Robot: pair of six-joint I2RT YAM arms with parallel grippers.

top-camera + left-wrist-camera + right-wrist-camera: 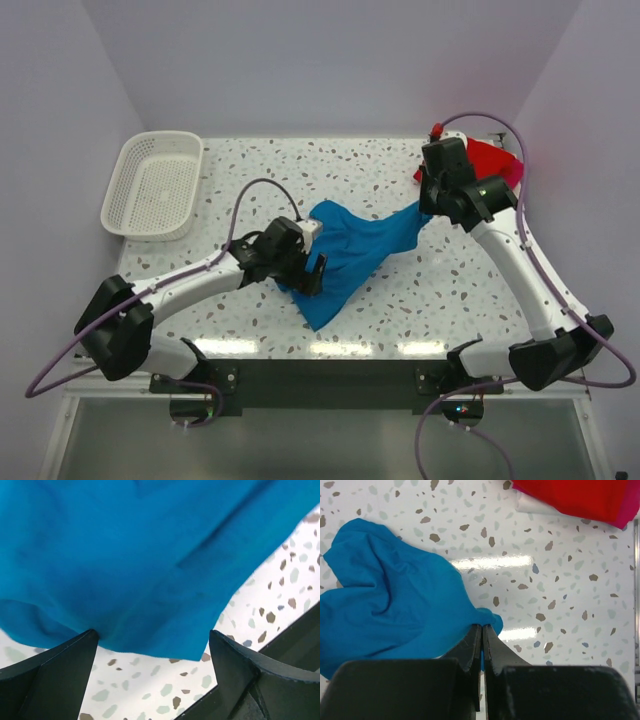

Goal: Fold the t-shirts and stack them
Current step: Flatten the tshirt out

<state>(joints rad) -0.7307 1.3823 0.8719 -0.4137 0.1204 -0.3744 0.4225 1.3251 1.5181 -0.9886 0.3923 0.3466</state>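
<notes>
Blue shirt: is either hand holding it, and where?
The right hand pinches the blue shirt by a tip at its right end; the left hand is open, holding nothing.

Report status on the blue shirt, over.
Right gripper shut on blue t-shirt edge. Left gripper open at its hem, no grip. Shirt unfolded, drawn out toward right gripper. Red t-shirt at far right, apart.

Lab: white-walled booth (330, 60), terrazzo table (400, 290), bolted arms (190, 285).
</notes>
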